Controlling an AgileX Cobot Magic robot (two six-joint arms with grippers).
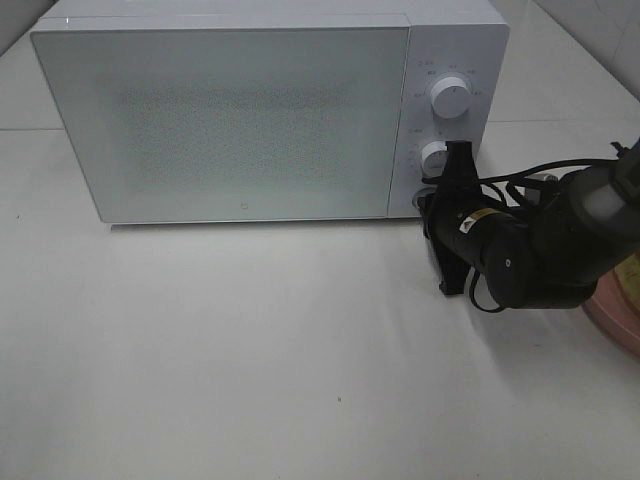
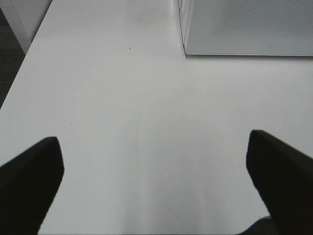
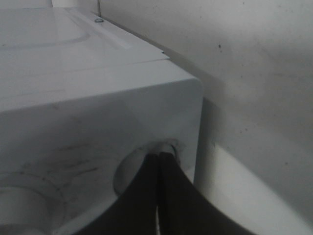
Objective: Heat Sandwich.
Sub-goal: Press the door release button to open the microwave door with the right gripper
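Two grippers and one appliance on a white bench (image 1: 250, 350). A white microwave (image 1: 230, 120) stands along the far edge of the bench with its speckled door (image 1: 220, 115) shut. Its control panel, carrying an upper dial (image 1: 452, 97) and a lower dial (image 1: 436, 156), is on the side nearer the right edge.

The right gripper (image 1: 428, 197) reaches in from the right edge to the bottom of the control panel, just below the lower dial. In the right wrist view its fingers (image 3: 146, 186) are pressed together with nothing between them. Their tips meet a round recessed button (image 3: 168, 145) at the lower corner of the panel.

The left gripper (image 2: 156, 161) appears only in its own wrist view. Its fingers (image 2: 29, 181) are spread wide apart over bare bench, and the near left corner of the microwave is ahead of them.

A pink plate (image 1: 618, 312) lies at the right edge of the bench, largely hidden by the right arm and cut off by the frame. The sandwich cannot be made out in any view, so its position, long axis and heading cannot be told.
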